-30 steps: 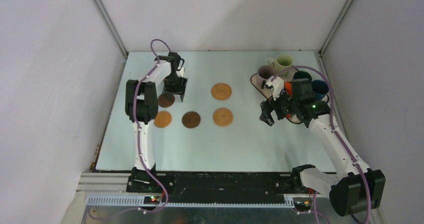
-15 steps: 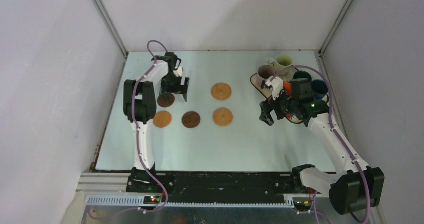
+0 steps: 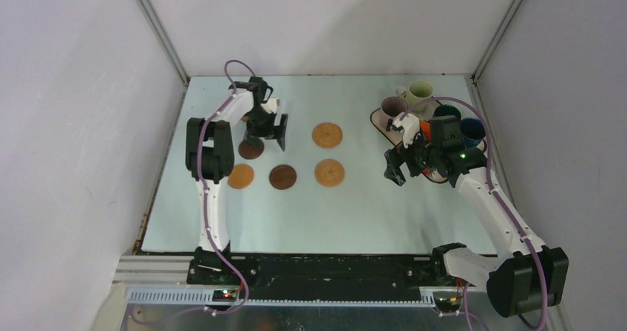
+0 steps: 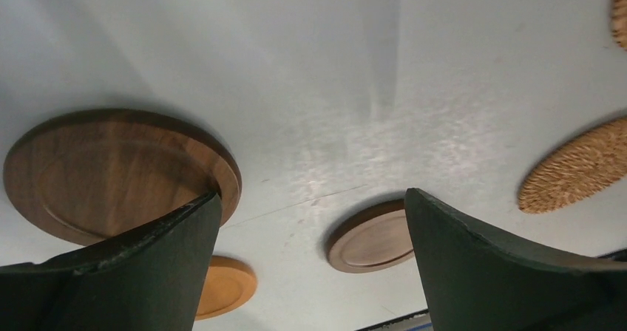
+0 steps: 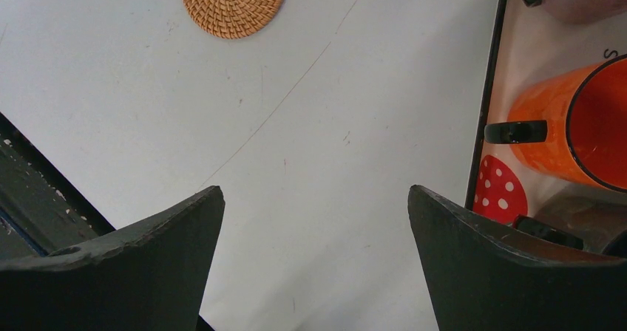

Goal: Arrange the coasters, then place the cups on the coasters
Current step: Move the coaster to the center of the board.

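Item: dark wooden coaster (image 4: 111,172), flat on table beneath left gripper (image 3: 268,133), which is spread and empty. Thin, rigid, light, probably slick; pinch across rim. Right gripper (image 5: 314,220) spread, empty, beside tray (image 5: 525,65). 5 coasters visible.

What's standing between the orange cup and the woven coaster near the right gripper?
Nothing visible but the tray's dark rim beside the orange cup; beyond it only bare table reaches the woven coaster. The open right gripper hovers above that stretch.

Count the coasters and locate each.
5: far woven coaster, near woven coaster mid-table; dark coaster and orange coaster left of those; second dark coaster by the left hand. Others may be hidden.
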Tool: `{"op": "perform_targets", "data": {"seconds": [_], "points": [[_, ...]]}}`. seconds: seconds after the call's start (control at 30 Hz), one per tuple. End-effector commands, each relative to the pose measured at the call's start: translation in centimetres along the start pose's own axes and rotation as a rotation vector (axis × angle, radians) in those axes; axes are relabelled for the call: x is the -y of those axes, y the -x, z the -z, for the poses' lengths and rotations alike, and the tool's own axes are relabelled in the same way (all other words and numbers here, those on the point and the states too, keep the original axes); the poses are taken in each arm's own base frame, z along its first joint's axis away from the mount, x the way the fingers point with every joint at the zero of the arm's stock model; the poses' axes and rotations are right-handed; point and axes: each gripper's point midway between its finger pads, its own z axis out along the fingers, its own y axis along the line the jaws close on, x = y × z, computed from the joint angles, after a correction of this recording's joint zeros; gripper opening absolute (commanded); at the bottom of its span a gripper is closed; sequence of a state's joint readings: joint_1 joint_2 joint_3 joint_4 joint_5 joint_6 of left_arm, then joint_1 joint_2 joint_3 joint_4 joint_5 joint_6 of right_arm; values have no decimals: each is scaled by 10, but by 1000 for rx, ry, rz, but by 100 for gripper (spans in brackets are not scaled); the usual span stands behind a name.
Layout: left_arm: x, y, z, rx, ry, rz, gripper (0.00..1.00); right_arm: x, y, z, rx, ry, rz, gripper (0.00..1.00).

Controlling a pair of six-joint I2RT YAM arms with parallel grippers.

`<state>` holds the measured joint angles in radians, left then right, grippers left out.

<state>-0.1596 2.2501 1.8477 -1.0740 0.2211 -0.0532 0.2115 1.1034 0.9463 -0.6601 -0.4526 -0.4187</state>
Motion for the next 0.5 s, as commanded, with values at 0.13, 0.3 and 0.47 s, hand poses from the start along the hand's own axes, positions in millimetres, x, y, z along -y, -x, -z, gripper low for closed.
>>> {"op": "perform_targets", "data": {"seconds": [0.13, 0.3, 0.47], "points": [[77, 14, -26, -30, -143, -171, 100, 8, 6, 2, 28, -28, -4, 100], [92, 25, -34, -25, -145, -191, 100, 9, 5, 1, 25, -29, -4, 100], [106, 29, -38, -19, -154, -222, 100, 10, 4, 0, 19, -30, -5, 100]]}}
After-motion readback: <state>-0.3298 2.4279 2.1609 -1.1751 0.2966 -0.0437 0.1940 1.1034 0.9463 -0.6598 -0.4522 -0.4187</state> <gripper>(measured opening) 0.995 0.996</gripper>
